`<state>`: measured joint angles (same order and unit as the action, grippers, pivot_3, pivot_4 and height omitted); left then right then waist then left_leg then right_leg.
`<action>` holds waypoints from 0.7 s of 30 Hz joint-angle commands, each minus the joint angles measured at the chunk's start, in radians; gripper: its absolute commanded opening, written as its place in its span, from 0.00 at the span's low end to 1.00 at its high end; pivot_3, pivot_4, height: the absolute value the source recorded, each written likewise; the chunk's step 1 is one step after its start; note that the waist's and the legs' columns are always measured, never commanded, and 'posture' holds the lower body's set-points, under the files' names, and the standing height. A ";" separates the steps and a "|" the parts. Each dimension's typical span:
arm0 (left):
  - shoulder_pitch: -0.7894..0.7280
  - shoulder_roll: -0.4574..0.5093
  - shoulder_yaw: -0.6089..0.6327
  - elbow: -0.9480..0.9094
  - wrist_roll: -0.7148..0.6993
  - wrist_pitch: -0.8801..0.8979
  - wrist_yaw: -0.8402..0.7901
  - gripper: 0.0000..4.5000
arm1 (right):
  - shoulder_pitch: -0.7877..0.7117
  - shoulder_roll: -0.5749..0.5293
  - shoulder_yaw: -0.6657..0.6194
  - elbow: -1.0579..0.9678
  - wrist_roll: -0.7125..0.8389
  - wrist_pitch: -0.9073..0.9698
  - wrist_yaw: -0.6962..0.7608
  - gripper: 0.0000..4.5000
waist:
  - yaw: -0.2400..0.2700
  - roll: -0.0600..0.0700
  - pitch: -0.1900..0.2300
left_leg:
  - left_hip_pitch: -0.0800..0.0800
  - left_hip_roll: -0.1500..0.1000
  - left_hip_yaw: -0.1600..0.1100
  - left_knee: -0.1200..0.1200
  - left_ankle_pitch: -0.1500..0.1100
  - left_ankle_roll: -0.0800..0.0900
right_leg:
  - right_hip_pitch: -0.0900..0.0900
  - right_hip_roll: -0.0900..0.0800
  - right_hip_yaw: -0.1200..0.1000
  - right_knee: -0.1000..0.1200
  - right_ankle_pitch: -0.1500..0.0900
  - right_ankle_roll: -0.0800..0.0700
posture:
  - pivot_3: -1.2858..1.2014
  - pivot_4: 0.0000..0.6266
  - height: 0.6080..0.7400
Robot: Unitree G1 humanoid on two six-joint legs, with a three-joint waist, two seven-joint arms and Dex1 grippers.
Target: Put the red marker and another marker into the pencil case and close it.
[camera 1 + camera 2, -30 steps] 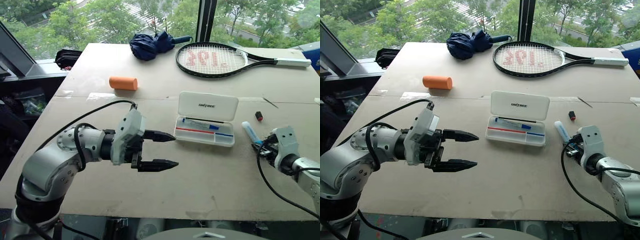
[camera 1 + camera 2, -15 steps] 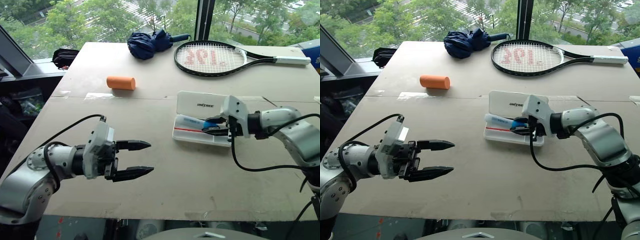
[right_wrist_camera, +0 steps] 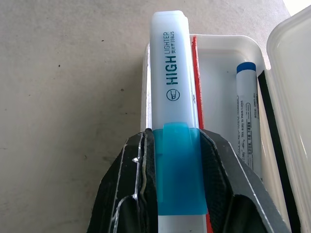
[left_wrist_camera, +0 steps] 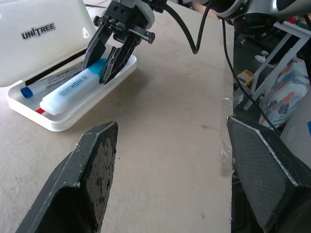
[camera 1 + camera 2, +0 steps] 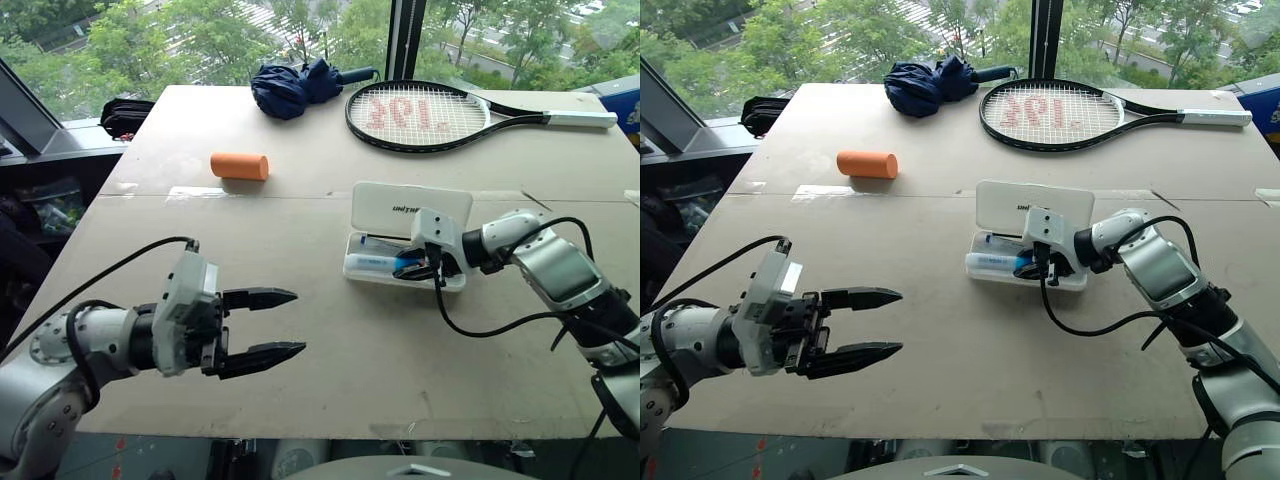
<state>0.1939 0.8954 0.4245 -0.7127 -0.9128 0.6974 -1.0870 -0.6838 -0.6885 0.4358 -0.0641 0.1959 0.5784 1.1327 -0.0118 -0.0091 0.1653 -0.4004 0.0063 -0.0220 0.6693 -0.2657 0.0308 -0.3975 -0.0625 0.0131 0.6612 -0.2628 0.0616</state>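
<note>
Centrally on the beige board tabletop (image 5: 300, 220), the white rectangular plastic hinged pencil case (image 5: 410, 240) is positioned with its lid raised upright at the far side, dark lettering being visible on the lid. The right gripper (image 5: 418, 268) is located at the near edge of the case tray, its two black fingers (image 3: 221, 194) pinched on the blue cap end of a pale blue highlighter marker (image 3: 172, 111). The highlighter is held along the near wall of the tray; whether it rests on the rim cannot be told. A white marker with a blue cap (image 3: 246, 121) is seen lying inside the tray, beside a thin red stripe. The left gripper (image 5: 268, 322) is held above the near left part of the table, well apart from the case, with its fingers spread and nothing between them. An orange cylinder (image 5: 239, 166), a folded navy umbrella (image 5: 297, 86) and a black-framed tennis racket (image 5: 430, 115) are placed on the far half of the table.
</note>
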 commanded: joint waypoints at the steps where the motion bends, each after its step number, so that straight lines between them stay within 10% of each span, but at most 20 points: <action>1: -0.001 0.015 0.025 -0.031 -0.034 -0.003 0.017 0.80 | -0.019 -0.003 -0.015 -0.023 -0.008 0.005 0.024 0.14 | 0.001 0.000 0.000 | 0.000 0.000 0.000 0.000 0.000 0.000 | 0.000 0.000 0.000 0.000 0.000 0.000 | 0.52 0.24 0.93; 4: -0.009 0.021 0.015 -0.025 -0.038 -0.006 0.025 0.80 | -0.015 -0.003 -0.012 -0.028 -0.013 0.019 0.035 0.14 | 0.000 0.000 0.000 | 0.000 0.000 0.000 0.000 0.000 0.000 | 0.000 0.000 0.000 0.000 0.000 0.000 | 0.52 0.24 0.93; 11: -0.028 0.028 -0.003 -0.012 -0.036 -0.012 0.024 0.80 | 0.002 0.000 -0.068 -0.067 0.015 0.055 0.021 0.86 | 0.000 0.000 0.000 | 0.000 0.000 0.000 0.000 0.000 0.000 | 0.000 0.000 0.000 0.000 0.000 0.000 | 0.52 0.24 0.93; 21: -0.090 0.022 -0.049 -0.017 -0.066 -0.007 0.045 0.80 | 0.263 -0.107 -0.616 -0.298 0.197 0.368 -0.244 0.86 | 0.020 0.000 0.000 | -0.001 -0.001 0.000 0.000 0.000 0.000 | 0.001 -0.002 0.000 -0.001 0.000 0.000 | 0.52 0.24 0.93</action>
<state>0.1198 0.9130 0.3784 -0.7116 -0.9495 0.6962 -1.0479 -0.4325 -0.7734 -0.0957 -0.3351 0.4015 0.8941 0.9653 0.0081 -0.0087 0.1656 -0.4013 0.0053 -0.0220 0.6691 -0.2657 0.0308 -0.3969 -0.0640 0.0134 0.6601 -0.2628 0.0614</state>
